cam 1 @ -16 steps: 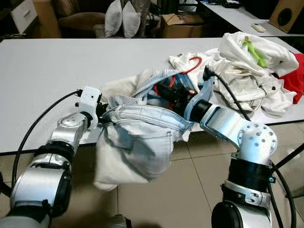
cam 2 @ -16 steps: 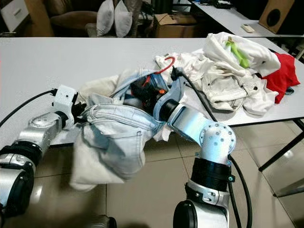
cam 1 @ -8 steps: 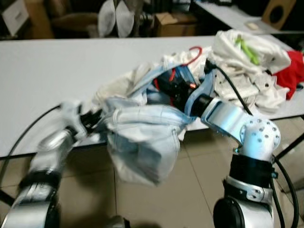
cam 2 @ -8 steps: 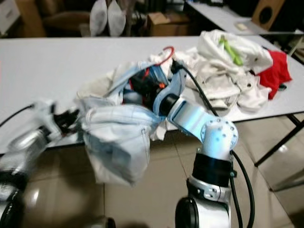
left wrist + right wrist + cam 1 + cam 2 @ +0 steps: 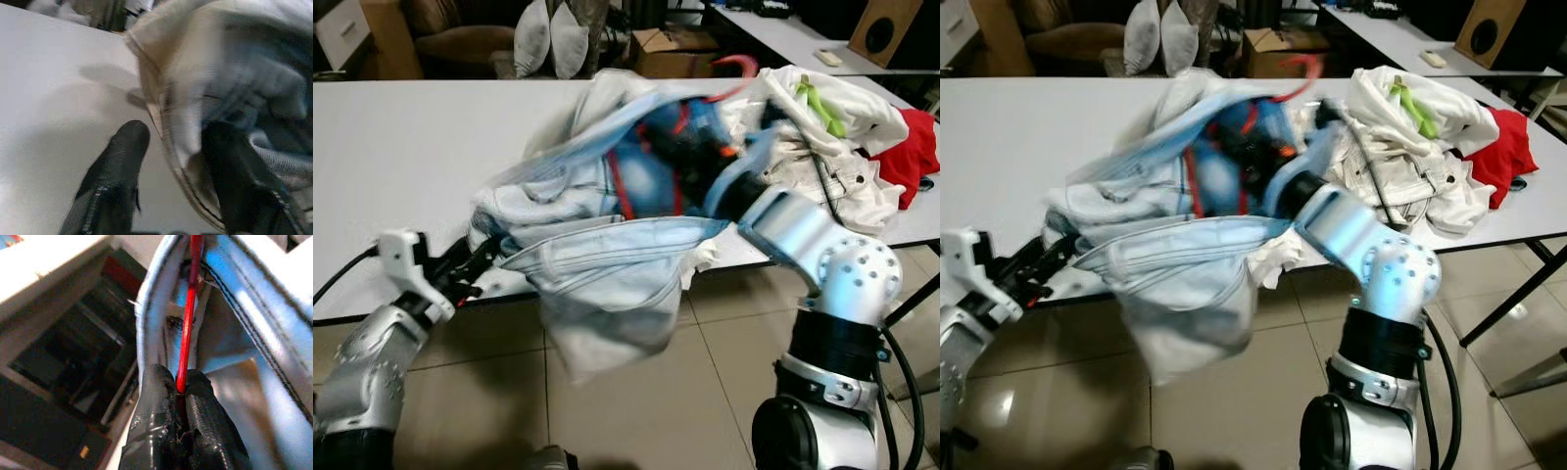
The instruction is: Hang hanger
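White surface [image 5: 401,147] carries a clothes pile [image 5: 842,147]. Right hand [image 5: 178,391] pinches the thin, stiff red hanger [image 5: 188,323] inside limp pale denim garment [image 5: 607,264], raised above the edge. Left hand [image 5: 171,161], parted, straddles the hem; grip hanger, not cloth.

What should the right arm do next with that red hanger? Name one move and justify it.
Probably keep lifting. The right gripper is shut on the red hanger inside the light denim garment, whose lower part hangs off the table edge beside the open left gripper.
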